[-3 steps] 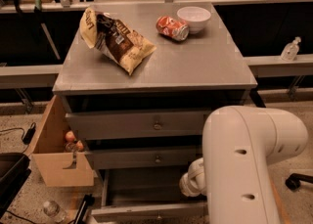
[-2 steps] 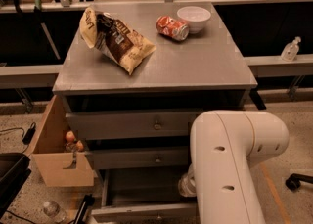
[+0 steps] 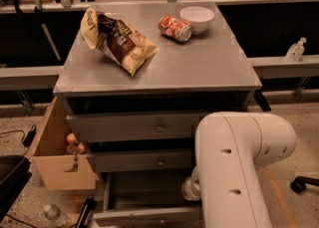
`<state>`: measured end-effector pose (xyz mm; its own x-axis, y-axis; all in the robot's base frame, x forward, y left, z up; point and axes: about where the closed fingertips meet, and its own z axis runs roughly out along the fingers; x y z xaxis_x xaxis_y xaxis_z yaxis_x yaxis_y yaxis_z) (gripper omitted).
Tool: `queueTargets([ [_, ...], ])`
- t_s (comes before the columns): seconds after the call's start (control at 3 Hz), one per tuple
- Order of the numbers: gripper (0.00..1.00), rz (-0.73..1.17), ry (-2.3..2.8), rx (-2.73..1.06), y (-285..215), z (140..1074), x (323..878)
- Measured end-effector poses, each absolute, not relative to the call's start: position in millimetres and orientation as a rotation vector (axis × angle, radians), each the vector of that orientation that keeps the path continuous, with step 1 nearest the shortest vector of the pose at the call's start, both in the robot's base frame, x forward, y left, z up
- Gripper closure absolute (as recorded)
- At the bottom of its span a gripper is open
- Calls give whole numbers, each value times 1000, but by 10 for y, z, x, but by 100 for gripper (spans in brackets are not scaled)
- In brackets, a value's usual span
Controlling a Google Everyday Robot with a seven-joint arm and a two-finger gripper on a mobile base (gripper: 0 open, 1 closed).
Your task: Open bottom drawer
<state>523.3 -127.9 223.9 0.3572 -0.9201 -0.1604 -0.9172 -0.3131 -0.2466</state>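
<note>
Grey bottom drawer (image 3: pixel 144 216) stands pulled out, its front running 9-to-3, at 7 o'clock from your tool (image 3: pixel 191 190), half-hidden behind the arm (image 3: pixel 239 162); whether it grips anything you cannot tell.

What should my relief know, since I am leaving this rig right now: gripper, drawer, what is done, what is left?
The gripper sits low at the right side of the bottom drawer, mostly hidden behind the white arm; its state cannot be told.
The bottom drawer is pulled out, its tray exposed and its front panel near the picture's lower edge. The two drawers above are shut.
Done: the drawer looks open.
Left: probably only to confirm that it is out far enough, then back the arm away.
</note>
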Motion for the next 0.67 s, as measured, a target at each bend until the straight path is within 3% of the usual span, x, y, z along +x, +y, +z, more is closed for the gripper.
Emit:
queueTargets([
  [0.67, 100, 165, 1760, -2299, -1360, 1489, 4745],
])
